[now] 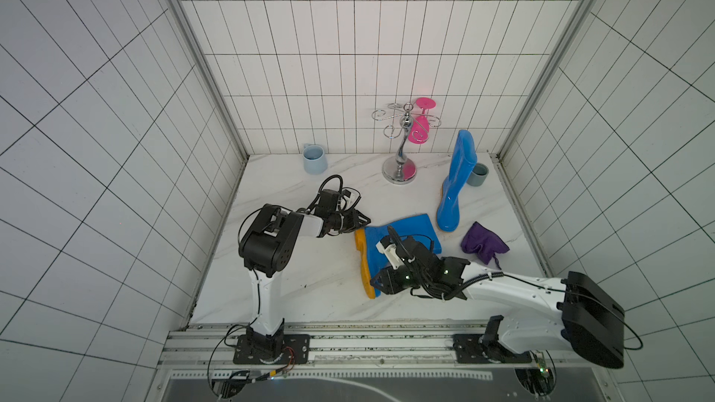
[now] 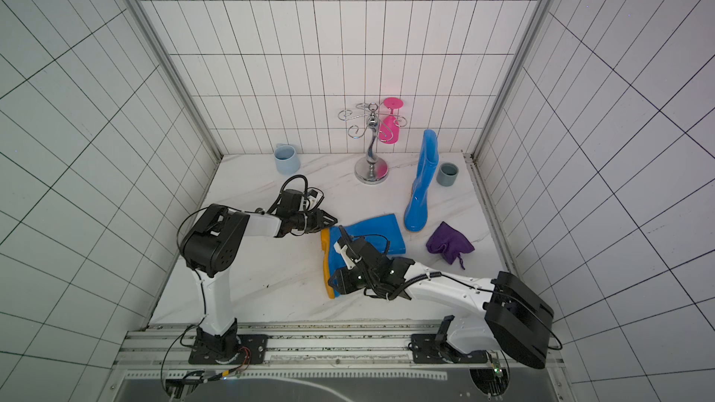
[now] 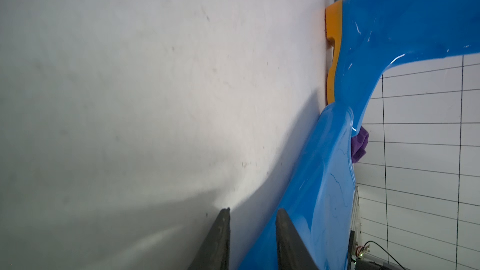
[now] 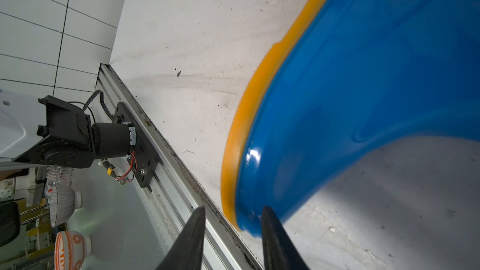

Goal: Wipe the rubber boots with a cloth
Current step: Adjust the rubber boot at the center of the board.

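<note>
One glossy blue rubber boot [image 1: 456, 183] [image 2: 423, 183] stands upright at the back right. The other boot [image 1: 406, 235] [image 2: 371, 230] lies on its side mid-table, its orange sole [image 1: 363, 261] facing left. The purple cloth [image 1: 483, 245] [image 2: 449, 243] lies bunched on the table to the right of both, held by nothing. My left gripper [image 1: 365, 221] [image 3: 253, 211] sits at the lying boot's heel, jaws a little apart, one finger [image 3: 285, 229] over the blue rubber [image 3: 324, 190]. My right gripper [image 1: 375, 283] [image 4: 233, 209] is at the toe [image 4: 363, 74], jaws apart, not clamped.
A light blue mug [image 1: 314, 158] stands at the back left and a grey cup [image 1: 478, 174] behind the upright boot. A chrome rack [image 1: 402, 148] holds a pink glass [image 1: 419, 129] at the back. Tiled walls enclose three sides; a metal rail [image 1: 348, 332] runs along the front.
</note>
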Robot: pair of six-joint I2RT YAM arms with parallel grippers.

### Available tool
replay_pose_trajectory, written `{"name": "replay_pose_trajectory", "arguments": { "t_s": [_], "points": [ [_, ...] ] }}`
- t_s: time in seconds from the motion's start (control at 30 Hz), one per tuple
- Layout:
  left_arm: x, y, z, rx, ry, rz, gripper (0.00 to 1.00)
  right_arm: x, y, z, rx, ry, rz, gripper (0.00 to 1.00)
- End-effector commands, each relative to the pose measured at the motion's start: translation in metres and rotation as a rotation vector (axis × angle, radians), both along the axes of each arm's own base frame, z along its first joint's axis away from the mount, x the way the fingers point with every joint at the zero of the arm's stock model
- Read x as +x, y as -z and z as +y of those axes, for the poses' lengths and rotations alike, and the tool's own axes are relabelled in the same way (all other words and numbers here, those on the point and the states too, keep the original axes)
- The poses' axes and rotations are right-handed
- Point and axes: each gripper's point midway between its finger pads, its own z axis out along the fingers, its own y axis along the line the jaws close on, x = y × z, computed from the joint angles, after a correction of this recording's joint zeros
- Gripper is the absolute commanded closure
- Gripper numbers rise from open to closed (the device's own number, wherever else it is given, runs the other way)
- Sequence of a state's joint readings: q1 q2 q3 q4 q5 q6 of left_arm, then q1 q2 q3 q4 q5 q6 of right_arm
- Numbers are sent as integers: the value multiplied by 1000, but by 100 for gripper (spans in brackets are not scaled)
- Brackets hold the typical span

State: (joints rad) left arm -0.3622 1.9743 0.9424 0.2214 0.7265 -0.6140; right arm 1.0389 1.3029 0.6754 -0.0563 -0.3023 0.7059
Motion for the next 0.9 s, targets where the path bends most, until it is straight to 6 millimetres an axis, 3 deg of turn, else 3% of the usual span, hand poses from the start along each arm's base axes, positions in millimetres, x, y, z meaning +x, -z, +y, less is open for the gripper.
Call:
{"name": "replay_pose_trajectory", "arguments": {
  "t_s": [0.0, 0.3, 0.43, 0.63, 0.87],
  "points": [
    [-20, -4, 6, 28, 14, -51, 69, -25, 9, -1, 0, -15, 34, 62],
    [-44, -5, 12, 31, 8, -60, 69, -95, 0, 6, 35, -116, 100, 62],
    [-45, -7, 11, 26, 8, -66, 69, -110, 3, 7, 21, -132, 111, 62],
    [-46, -6, 11, 21, 10, -66, 69, -107, 42, -1, -74, -114, 129, 64],
    [-55, -6, 12, 10, 13, -57, 69, -70, 52, -20, -78, 16, 111, 64]
  ]
}}
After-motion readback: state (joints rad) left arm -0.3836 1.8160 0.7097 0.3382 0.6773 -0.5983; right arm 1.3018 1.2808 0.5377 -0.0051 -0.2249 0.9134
